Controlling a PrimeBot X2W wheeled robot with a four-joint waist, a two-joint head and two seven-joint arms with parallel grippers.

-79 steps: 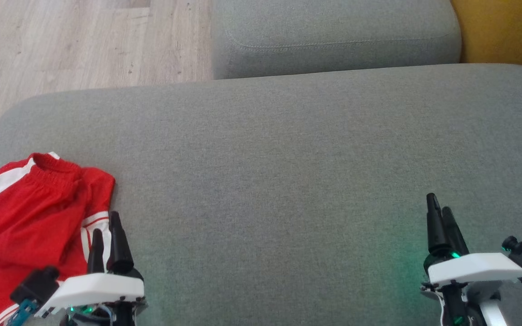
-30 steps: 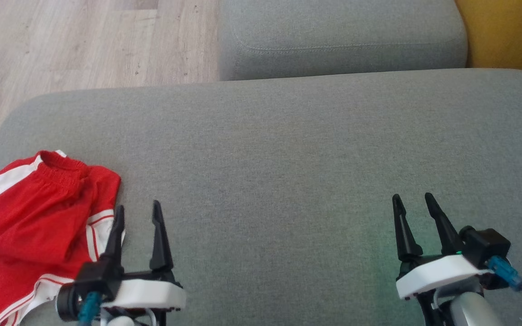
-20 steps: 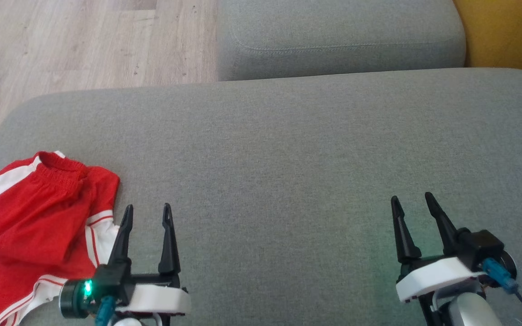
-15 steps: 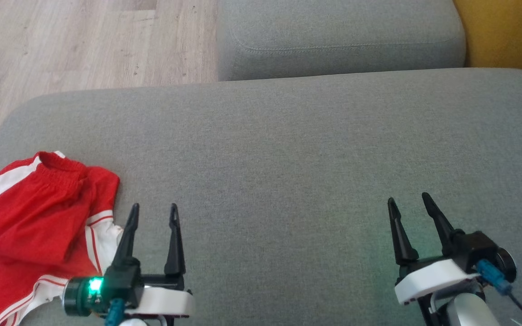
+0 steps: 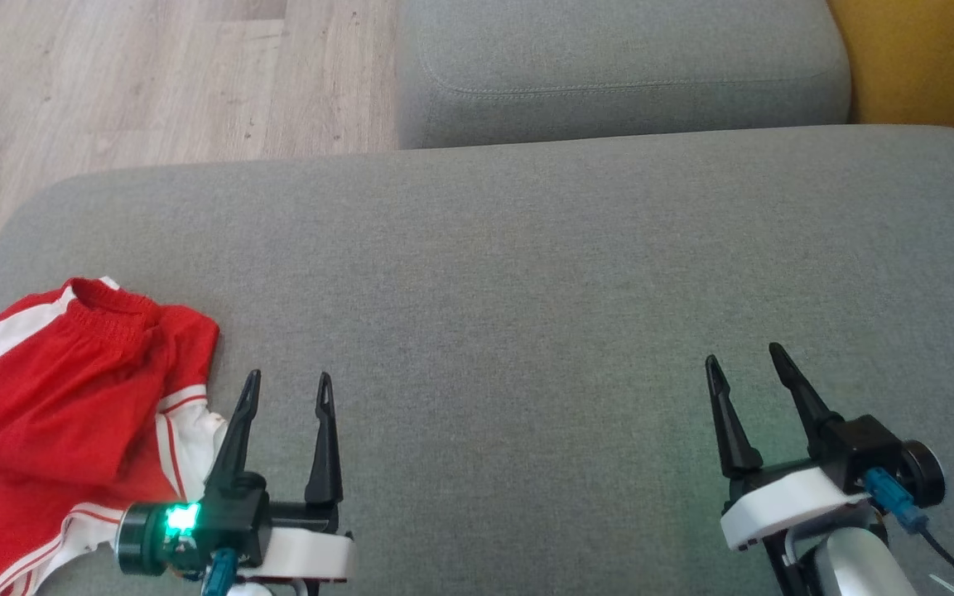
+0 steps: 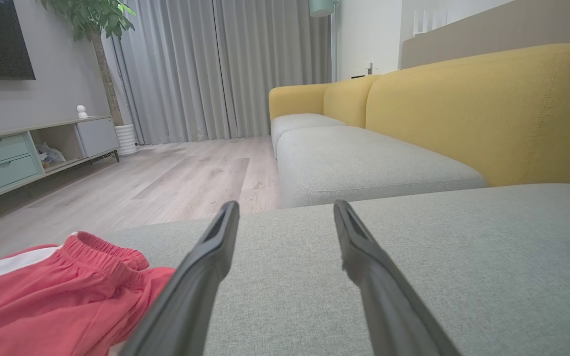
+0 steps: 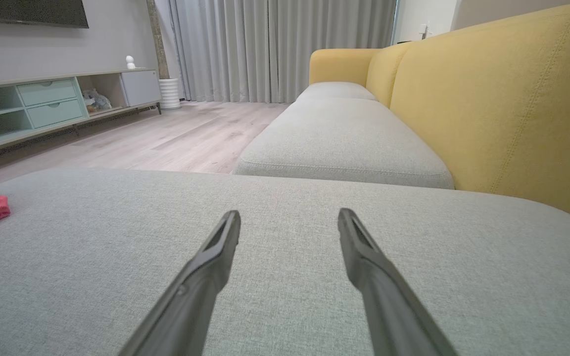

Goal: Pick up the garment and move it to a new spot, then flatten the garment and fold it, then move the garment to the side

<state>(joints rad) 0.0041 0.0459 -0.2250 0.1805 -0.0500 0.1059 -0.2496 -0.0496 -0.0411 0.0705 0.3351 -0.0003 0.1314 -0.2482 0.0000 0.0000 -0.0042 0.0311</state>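
Nearest, the left tool (image 5: 289, 375) sits low over the grey seat (image 5: 527, 273), its two dark fingers spread apart and gripping nothing; a green light glows at its wrist. The right tool (image 5: 742, 353) is well off toward the seat's other side, likewise spread and empty. Just left of the left tool lie the shorts (image 5: 63, 389) (red, with white side stripes and a gathered waistband), crumpled in a heap at the seat's near left corner. Their white-trimmed hem lies right beside that tool's left finger; I cannot tell whether they touch. Past the seat's far edge comes a second grey cushion (image 5: 609, 66), with pale wood floor (image 5: 113, 83) to its left and a yellow backrest (image 5: 924, 58) to its right. Farthest off, a low cabinet (image 6: 18, 153) with pale green drawers lines the wall, and grey curtains (image 6: 215, 69) close the room's far end.
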